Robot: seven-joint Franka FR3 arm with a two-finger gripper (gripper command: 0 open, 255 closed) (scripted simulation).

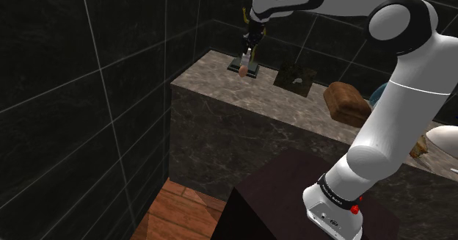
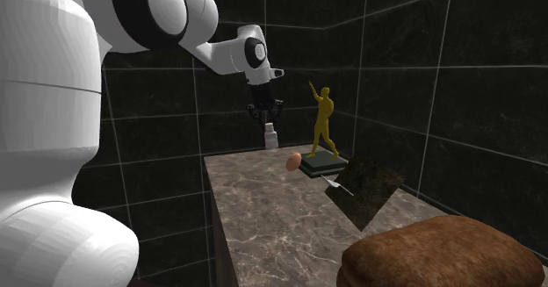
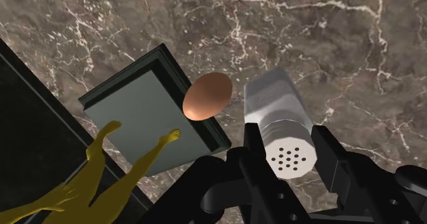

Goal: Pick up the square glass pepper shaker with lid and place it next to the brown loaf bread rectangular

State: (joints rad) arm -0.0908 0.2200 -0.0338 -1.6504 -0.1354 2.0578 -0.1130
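Now, gripper [image 3: 287, 146]: the black fingers [image 3: 252, 147] pinch the pepper shaker from both sides, just under its lid; the arm reaches out over the far end of the counter.
Pepper shaker [image 3: 279, 120]: pale grey-white, square body, round perforated lid facing the wrist camera. It is upright between the fingers.
Shaker height: in the second exterior view the pepper shaker [image 2: 271, 137] hangs below the gripper [image 2: 266, 121], and its base looks clear of the surface.
Shaker place: over the counter's far corner, near the edge away from the tiled side wall, just beside the egg.
Counter [image 2: 263, 211]: dark veined marble top, black tiled walls on two sides.
Egg [image 3: 207, 96]: brown, lying against the edge of the statue base, between base and shaker.
Statue [image 2: 322, 118]: gold figure, one arm raised, on a dark rectangular base [image 3: 140, 113] at the far corner by the wall.
Dark slab [image 2: 369, 189]: square, lying mid-counter along the wall edge, between statue and bread.
Bread [image 1: 349, 103]: brown loaf at the near end of the counter, well apart from the shaker.
Shoulder view: the gripper [image 1: 249, 49] is above the statue base.
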